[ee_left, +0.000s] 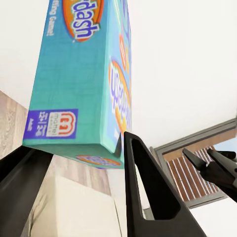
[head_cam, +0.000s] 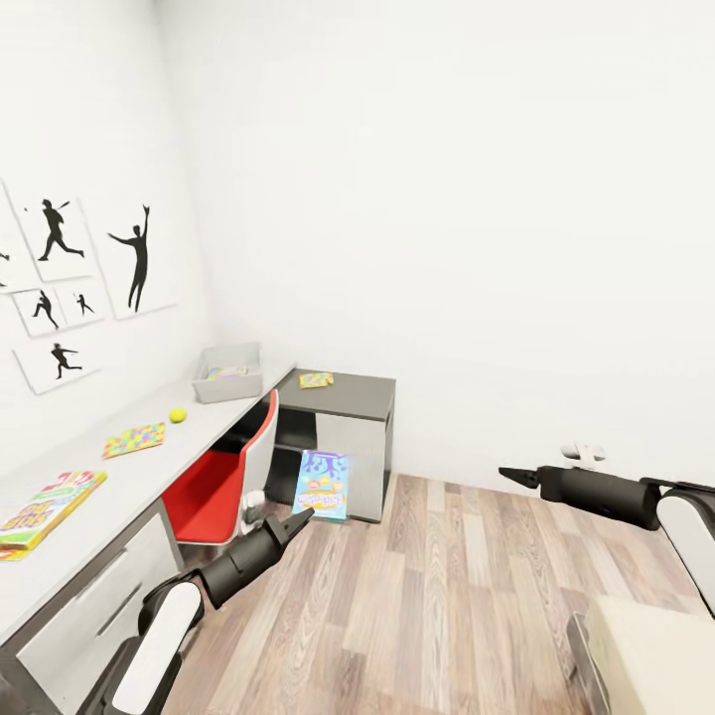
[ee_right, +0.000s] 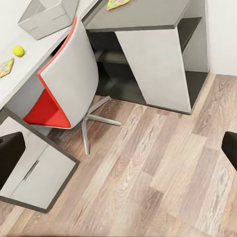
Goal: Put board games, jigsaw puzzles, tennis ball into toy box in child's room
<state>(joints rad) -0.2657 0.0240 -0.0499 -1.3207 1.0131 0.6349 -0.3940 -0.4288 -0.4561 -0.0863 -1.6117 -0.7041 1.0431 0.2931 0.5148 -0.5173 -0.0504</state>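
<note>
The robot is standing in the child's room, looking at the long desk (head_cam: 149,452) by the wall with the black baseball posters (head_cam: 60,298). The left gripper (head_cam: 298,519) is holding a blue board game (head_cam: 323,484) out over the wood floor (head_cam: 447,596), near the red chair (head_cam: 223,477). In the left wrist view the jaws are squeezing the bottom edge of the blue board game (ee_left: 81,79), one finger (ee_left: 153,192) on each side. The right gripper (head_cam: 508,475) is reaching out over the floor with nothing in it. In the right wrist view its jaws are sitting wide apart with nothing held between them. The grey toy box (head_cam: 228,372) is sitting at the far end of the pale desk top, and something colourful is lying inside it. The tennis ball (head_cam: 178,415) is lying on the desk, near the toy box. One jigsaw puzzle (head_cam: 134,438) is lying flat just beside the ball. The other puzzle (head_cam: 316,379) is lying on the dark grey part of the desk. A green and yellow game box (head_cam: 45,508) is lying at the near end of the desk. A corner of the bed (head_cam: 650,655) is showing by the right arm.
</note>
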